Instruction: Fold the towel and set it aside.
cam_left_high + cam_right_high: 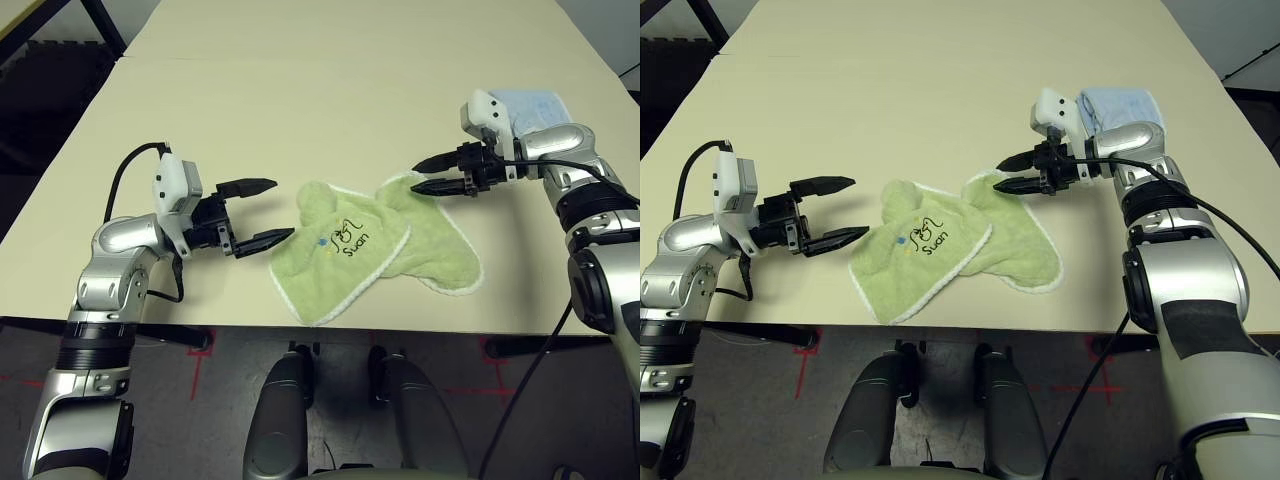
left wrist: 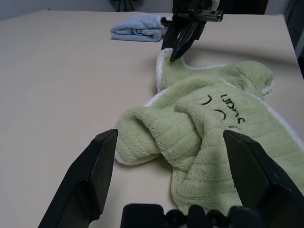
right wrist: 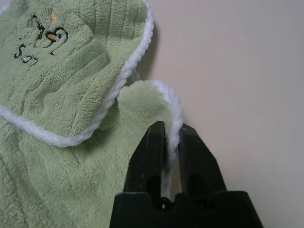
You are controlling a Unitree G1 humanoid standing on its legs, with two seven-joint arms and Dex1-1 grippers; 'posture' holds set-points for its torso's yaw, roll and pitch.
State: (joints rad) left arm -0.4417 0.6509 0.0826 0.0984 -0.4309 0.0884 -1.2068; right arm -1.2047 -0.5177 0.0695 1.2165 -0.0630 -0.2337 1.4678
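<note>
the towel point(image 1: 375, 250) lies crumpled near the table's point(image 1: 300, 90) front edge, between the two arms, its long axis running from one gripper toward the other. the right gripper point(image 1: 432, 174) is closing on the white-edged corner of the towel's far right end. the left gripper point(image 1: 262, 213) hangs released, jaws spread, just beside the towel's left end, which bunches straight ahead between its fingers point(image 2: 90, 175). judged nearer that free end, the left arm should take it.

A light green towel point(image 1: 375, 250) with white edging and a dark "Swan" embroidery is seen crumpled and partly folded over itself near the tabletop's front edge.
</note>
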